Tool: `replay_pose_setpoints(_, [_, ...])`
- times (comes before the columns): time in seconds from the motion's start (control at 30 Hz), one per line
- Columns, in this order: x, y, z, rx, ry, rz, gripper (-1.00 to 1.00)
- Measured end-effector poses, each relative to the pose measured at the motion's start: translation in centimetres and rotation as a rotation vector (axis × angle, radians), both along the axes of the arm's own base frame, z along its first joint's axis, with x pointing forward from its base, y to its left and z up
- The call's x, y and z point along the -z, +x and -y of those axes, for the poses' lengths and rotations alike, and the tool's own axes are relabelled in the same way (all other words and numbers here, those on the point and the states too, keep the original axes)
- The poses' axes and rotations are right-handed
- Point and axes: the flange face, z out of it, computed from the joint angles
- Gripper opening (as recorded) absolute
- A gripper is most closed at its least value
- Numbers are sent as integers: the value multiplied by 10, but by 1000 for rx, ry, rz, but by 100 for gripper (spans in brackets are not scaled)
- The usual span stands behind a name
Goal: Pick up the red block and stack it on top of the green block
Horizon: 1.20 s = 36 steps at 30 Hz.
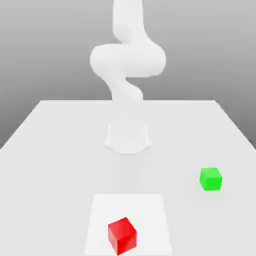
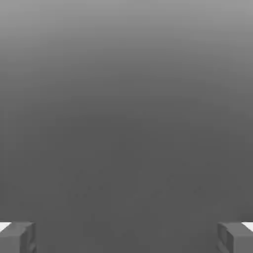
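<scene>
- A pale grey-white table (image 1: 55, 150) is carrying everything in the exterior view.
- The arm's round white base (image 1: 127, 137) is sitting on the table toward its far middle.
- A lighter square patch (image 1: 150, 210) is lying flat on the table, nearer the camera than the base and in line with it.
- The red block (image 1: 122, 235) is resting on that patch, turned at an angle to its edges.
- The green block (image 1: 210, 178) is sitting on the bare table, off the patch, toward the exterior view's right of the base and well apart from the red block.
</scene>
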Motion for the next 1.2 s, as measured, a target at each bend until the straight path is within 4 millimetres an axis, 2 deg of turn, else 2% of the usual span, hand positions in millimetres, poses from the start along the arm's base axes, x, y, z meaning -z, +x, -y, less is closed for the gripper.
replay_pose_setpoints(0.1, [52,38,2,-62,-11,-91,0])
replay_pose_setpoints(0.2, [106,67,3,-120,-24,-177,0])
replay_pose_setpoints(0.4, [221,104,1,-229,-62,-345,0])
replay_pose_setpoints(0.6, [337,112,0,-332,-116,-511,0])
replay_pose_setpoints(0.8, [445,93,8,-428,-189,-677,0])
replay_pose_setpoints(0.97, [512,90,9,-445,-203,-703,0])
replay_pose_setpoints(1.0, [522,89,9,-445,-203,-703,-100])
replay_pose_setpoints(1.17, [522,89,9,-445,-202,-705,-100])
replay_pose_setpoints(1.2, [527,88,9,-445,-202,-705,-100])
